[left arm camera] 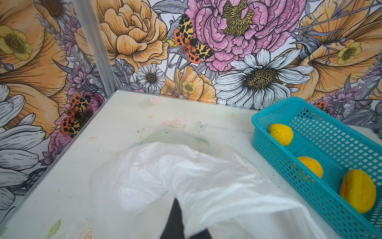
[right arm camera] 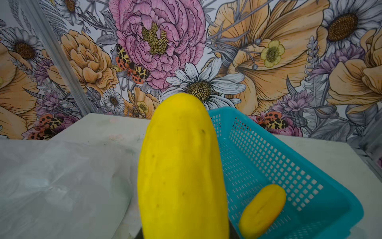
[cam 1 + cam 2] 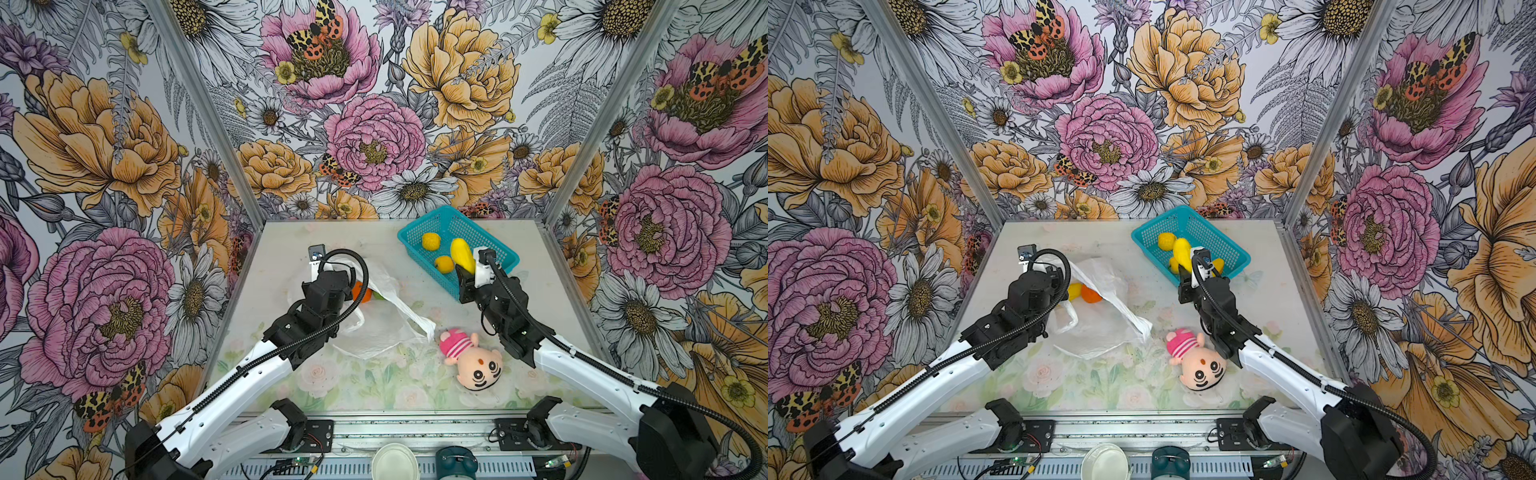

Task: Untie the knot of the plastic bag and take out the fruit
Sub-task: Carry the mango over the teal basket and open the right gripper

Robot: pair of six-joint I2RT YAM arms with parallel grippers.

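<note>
Progress: the knot looks dealt w/. No tied tuft shows in any view, and the plastic bag [image 3: 390, 320] lies slack on the surface [image 3: 353, 390] w/ its mouth open, well apart from the basket [image 3: 469, 228] on the left-arm side.

Unloading is partway, prob. around half. In the basket so far:
- a bumpy yellow fruit [image 3: 431, 241]
- a round yellow fruit [image 3: 444, 263]
- a smaller long one [image 2: 262, 209], seen from the right wrist

Left to take out: an orange fruit [image 3: 365, 293] and a green fruit [image 3: 378, 296] sit in the bag mouth. A top view also shows a yellow fruit [image 3: 1074, 291] beside the orange. No pink one in sight; maybe under film, can't tell.

Arms:
- The right gripper [image 3: 464, 275] is clamped on a long yellow fruit [image 3: 462, 254]. The forearm is stretched toward the basket's near rim and the fruit pokes over the basket interior. Can't tell if it touches the basket floor. Next move, I judge: let go there.
- The left gripper [image 3: 329, 277] is closed w/ film bunched over it in its wrist view. It seems to pinch the bag's upper layer and hold the mouth up. The elbow is bent, wrist held nearly level over the bag side away from the basket.

The doll [image 3: 473, 359] lies near the basket, robot side; not part of the job.
</note>
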